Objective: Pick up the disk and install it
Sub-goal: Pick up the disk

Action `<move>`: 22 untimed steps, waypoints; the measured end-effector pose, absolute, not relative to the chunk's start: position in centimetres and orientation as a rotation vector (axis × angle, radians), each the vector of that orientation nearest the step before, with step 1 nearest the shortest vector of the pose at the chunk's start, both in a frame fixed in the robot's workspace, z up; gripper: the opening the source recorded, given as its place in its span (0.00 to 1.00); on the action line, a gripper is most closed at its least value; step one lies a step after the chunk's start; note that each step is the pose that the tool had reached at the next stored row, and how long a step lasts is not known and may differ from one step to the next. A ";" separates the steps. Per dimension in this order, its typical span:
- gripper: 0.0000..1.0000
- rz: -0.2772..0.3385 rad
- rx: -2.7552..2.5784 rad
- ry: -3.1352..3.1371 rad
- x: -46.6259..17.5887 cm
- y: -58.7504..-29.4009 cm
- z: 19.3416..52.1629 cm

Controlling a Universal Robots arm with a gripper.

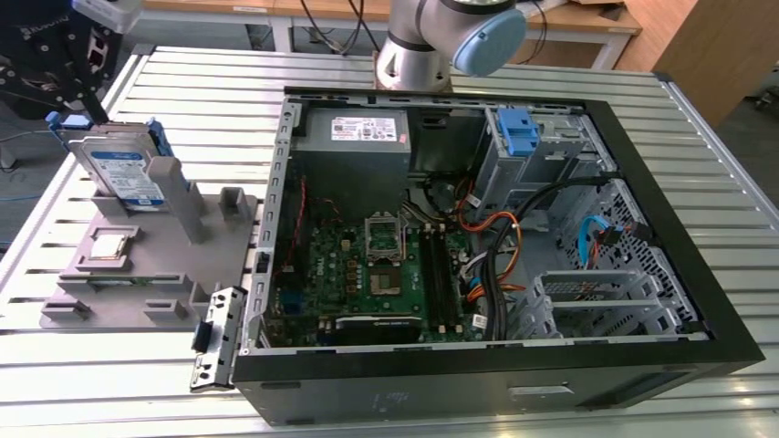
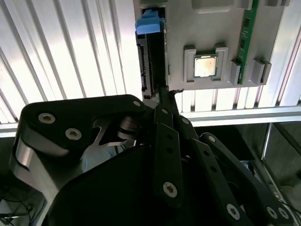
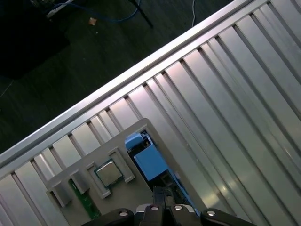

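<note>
- Well, the disk (image 1: pixel 122 173) stands upright in the grey holder (image 1: pixel 134 274) at the exterior view's left, outside the computer case (image 1: pixel 681 301).
- My gripper (image 2: pixel 165 96) hangs at its top edge; the claw is shut.

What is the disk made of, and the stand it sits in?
The disk looks like dull silver metal with a white-and-blue label and smooth plastic blue rails. The stand looks like matte grey plastic, evenly coloured without shine, though painted metal is possible.
</note>
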State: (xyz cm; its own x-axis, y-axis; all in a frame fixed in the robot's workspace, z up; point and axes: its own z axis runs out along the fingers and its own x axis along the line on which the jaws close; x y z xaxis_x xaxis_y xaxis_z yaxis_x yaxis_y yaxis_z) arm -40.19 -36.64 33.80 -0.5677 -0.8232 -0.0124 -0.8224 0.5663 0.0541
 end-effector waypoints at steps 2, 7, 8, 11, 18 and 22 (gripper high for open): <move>0.11 -0.085 1.493 -2.747 -40.2 -36.6 33.8; 0.11 -0.087 1.588 -2.692 -40.2 -36.6 33.8; 0.11 -0.087 1.607 -2.681 -40.2 -36.6 33.7; 0.11 -0.088 1.664 -2.644 -40.2 -36.6 33.7; 0.11 -0.089 1.796 -2.555 -40.2 -36.6 33.7; 0.11 -0.090 1.867 -2.502 -40.2 -36.6 33.6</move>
State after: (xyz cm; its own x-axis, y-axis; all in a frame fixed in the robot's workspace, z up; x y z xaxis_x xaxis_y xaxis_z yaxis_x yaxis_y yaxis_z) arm -40.19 -36.64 33.62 -0.2852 -0.9583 -0.0197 -0.9572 0.2837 0.0570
